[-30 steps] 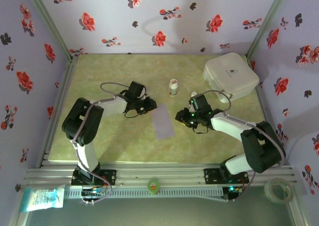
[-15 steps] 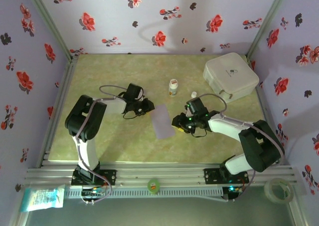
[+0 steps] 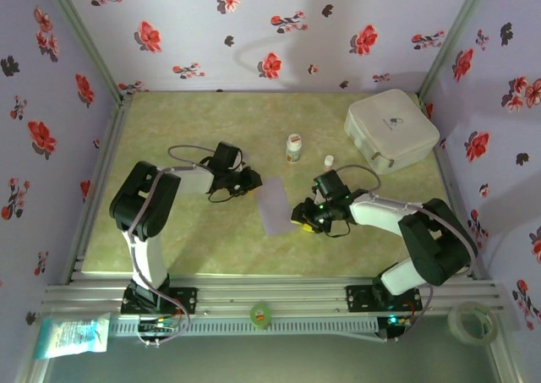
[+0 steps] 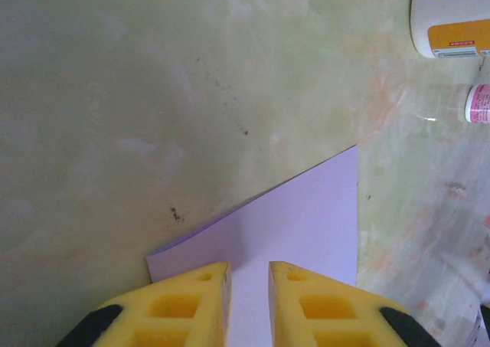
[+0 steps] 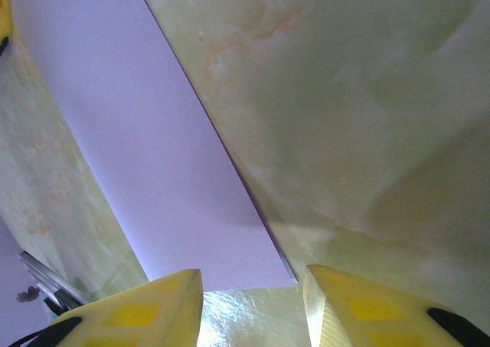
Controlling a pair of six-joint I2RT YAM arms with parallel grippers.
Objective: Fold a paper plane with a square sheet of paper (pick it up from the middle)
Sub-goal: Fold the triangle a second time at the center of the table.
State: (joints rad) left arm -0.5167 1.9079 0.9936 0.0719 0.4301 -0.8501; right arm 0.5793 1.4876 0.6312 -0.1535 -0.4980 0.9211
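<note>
The square sheet of paper (image 3: 275,204) lies on the table as a narrow pale lilac rectangle, folded over on itself. My left gripper (image 3: 254,180) is at its upper left edge. In the left wrist view its yellow fingers (image 4: 191,297) stand a narrow gap apart over the paper (image 4: 306,217), with lilac showing between them. My right gripper (image 3: 297,214) is at the paper's lower right edge. In the right wrist view that gripper (image 5: 253,276) is open, its jaws either side of a corner of the paper (image 5: 153,148), nothing between them but table.
A white rounded box (image 3: 391,128) sits at the back right. A white bottle with an orange label (image 3: 293,148) and a smaller bottle (image 3: 329,161) stand behind the paper; both bottles, the larger (image 4: 452,14) and the smaller (image 4: 478,103), appear past the left fingers. Flowered walls enclose the table.
My right gripper has moved left up to the paper's right edge and its jaws have widened. My left gripper shifted slightly toward the paper's upper left edge, then held still.
</note>
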